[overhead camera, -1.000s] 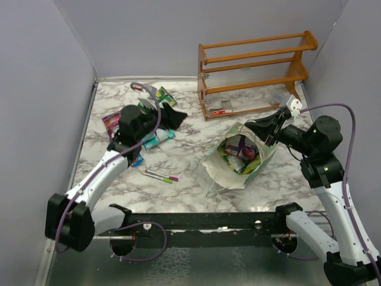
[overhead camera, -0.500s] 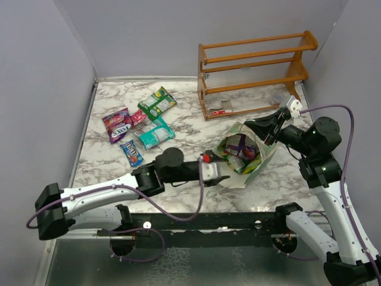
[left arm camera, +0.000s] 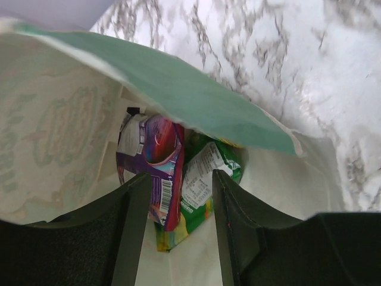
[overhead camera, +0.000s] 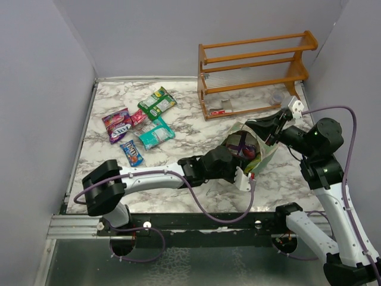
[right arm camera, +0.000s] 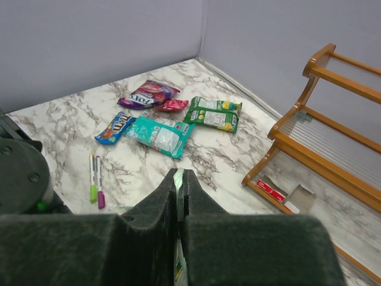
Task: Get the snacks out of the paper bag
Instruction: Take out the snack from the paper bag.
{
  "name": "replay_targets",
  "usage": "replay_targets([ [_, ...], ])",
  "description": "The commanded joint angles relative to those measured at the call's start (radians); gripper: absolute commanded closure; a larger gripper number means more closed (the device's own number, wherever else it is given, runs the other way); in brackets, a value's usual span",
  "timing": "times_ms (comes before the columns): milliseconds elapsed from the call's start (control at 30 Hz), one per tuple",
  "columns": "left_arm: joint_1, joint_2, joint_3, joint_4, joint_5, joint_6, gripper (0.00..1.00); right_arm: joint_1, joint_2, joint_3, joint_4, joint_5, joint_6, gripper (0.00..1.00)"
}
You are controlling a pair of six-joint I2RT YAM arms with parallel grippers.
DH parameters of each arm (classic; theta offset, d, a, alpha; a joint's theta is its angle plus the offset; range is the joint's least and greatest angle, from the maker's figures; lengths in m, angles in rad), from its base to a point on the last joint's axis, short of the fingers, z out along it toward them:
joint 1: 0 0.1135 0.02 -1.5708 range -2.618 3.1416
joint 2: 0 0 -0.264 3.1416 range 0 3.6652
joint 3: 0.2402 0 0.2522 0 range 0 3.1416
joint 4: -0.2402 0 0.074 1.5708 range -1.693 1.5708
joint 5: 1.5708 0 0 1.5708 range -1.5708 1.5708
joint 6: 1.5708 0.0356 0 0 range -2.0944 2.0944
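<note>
We see the left pincer [left arm camera: 181,177] inside the mouth of the paper bag [left arm camera: 65,119], its jaws partway apart and gripping nothing. A purple packet [left arm camera: 158,155] and a yellow-green packet [left arm camera: 205,179] lie side by side deep in the bag, just past its tips. The right pincer [right arm camera: 180,176] is clenched on the bag's green rim. The bag rests on the marble desk [overhead camera: 184,140], near the orange wooden rack [overhead camera: 256,71]. Five more packets [overhead camera: 156,133] lie well apart to the left — green, purple, pink, teal and blue.
</note>
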Motion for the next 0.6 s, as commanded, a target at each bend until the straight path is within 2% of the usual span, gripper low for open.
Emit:
replay_targets([
  [0, -0.005, 0.092, 0.063, -0.012, -0.093, 0.143, 0.52, 0.004, -0.015, 0.05, 0.034, -0.039, 0.001, 0.98],
  [133, 0.021, 0.158, 0.098, -0.014, -0.111, 0.16, 0.54, 0.004, -0.015, 0.05, 0.034, -0.048, 0.003, 0.98],
  [333, 0.073, 0.187, 0.068, 0.046, -0.057, 0.145, 0.53, 0.004, -0.018, 0.055, 0.037, -0.053, 0.008, 0.98],
  [567, 0.123, 0.248, 0.102, 0.046, -0.027, 0.141, 0.47, 0.004, -0.018, 0.06, 0.038, -0.065, 0.009, 0.98],
])
